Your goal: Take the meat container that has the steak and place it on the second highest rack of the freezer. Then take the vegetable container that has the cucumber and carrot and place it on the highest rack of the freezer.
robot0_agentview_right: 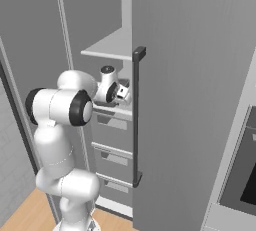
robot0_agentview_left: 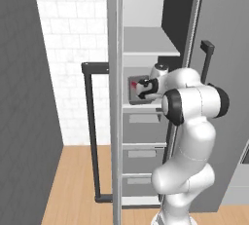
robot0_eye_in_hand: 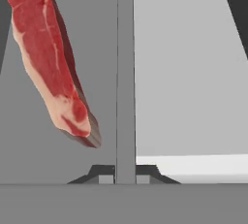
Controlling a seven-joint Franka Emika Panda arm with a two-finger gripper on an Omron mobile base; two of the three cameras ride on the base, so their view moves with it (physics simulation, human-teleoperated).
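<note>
Steak (robot0_eye_in_hand: 51,58) lay in its grey tray (robot0_eye_in_hand: 92,34). The hand (robot0_eye_in_hand: 125,169) was clenched on the tray's wall (robot0_eye_in_hand: 125,72) inside the freezer (robot0_agentview_left: 146,39).

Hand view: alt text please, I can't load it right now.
A red steak with a pale pink edge lies in a grey meat container, whose thin wall is pinched by the shut gripper. Past the wall is the freezer's light grey interior.
</note>
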